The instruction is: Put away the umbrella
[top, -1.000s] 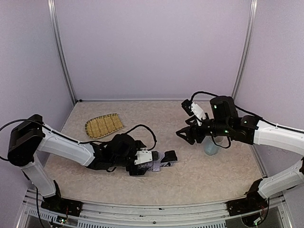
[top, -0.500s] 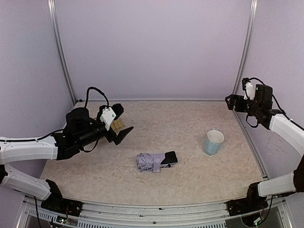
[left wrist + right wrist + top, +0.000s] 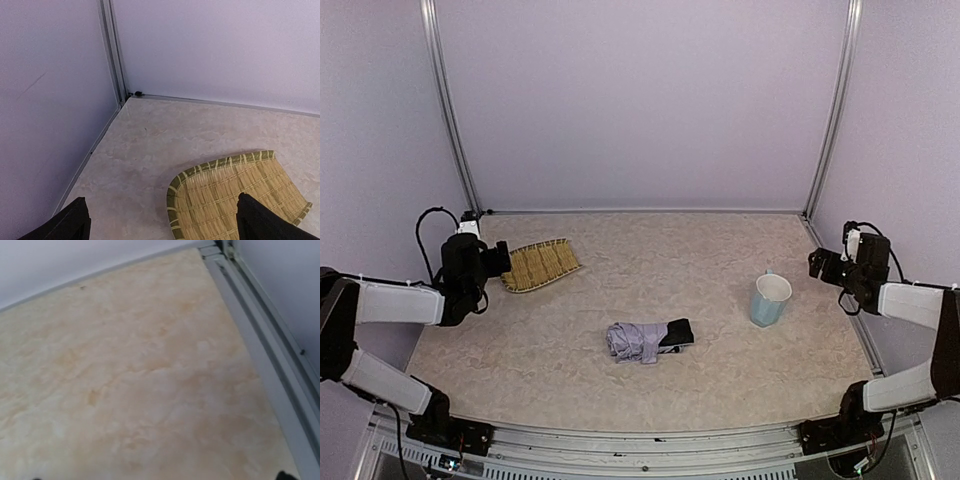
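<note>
One umbrella [image 3: 642, 341], roughly between tray [image 3: 540, 265], cup [image 3: 769, 300]

The scene is lit softly and evenly from above, and the walls are washed in a pale lilac cast. Only short, faint shadows are thrown beside the umbrella [image 3: 648, 340], the cup [image 3: 769, 299] and the tray [image 3: 538, 264]. The top view is rendered sharp, with its upright posts drawn slanting toward the upper corners. The left wrist view is crisp, though the left fingertips [image 3: 70, 222] are reduced to dark silhouettes. The right wrist view is softened throughout, and the table [image 3: 125, 390] grain is smeared.
</note>
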